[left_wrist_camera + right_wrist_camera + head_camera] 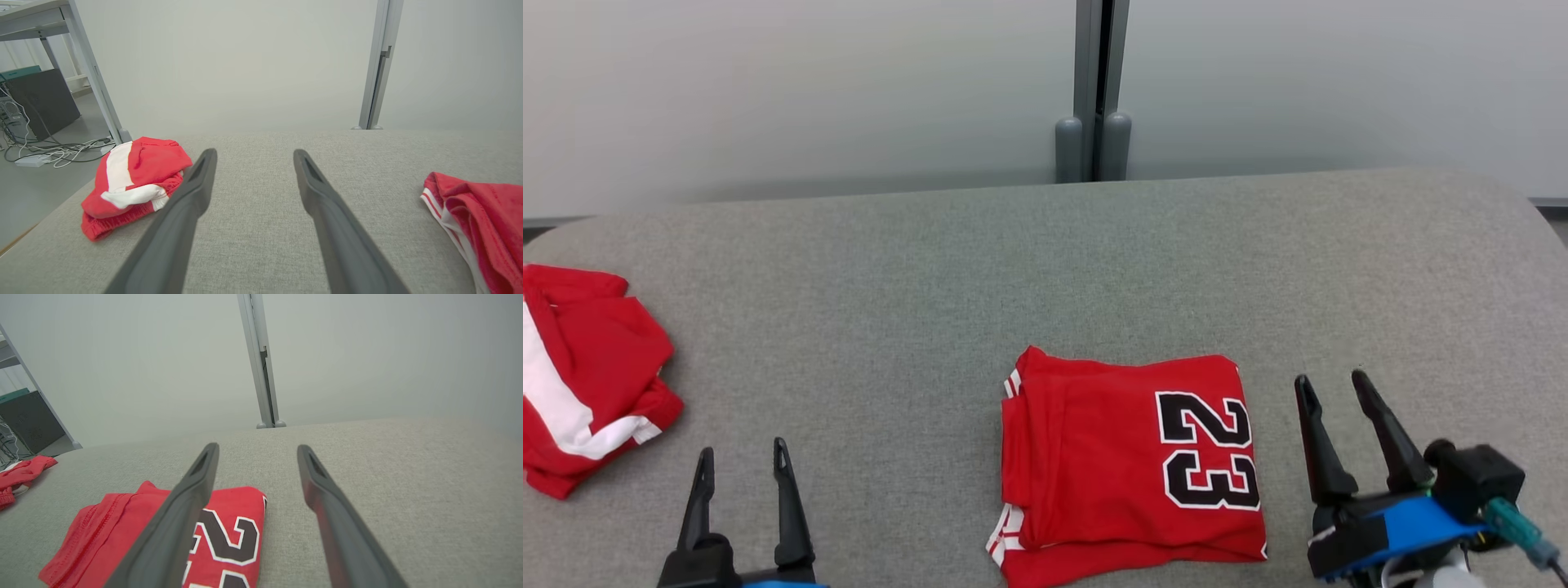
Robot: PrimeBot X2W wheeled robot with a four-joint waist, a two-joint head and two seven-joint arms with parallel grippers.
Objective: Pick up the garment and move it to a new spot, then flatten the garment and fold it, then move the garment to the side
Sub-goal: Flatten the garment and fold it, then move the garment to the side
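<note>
The table (1045, 269) is bare along its back edge. A folded jersey (1094, 474) blocks the front edge, a crumpled garment (596, 359) the left edge.

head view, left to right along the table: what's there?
crumpled red-and-white garment → left gripper, open → folded red 23 jersey → right gripper, open
</note>
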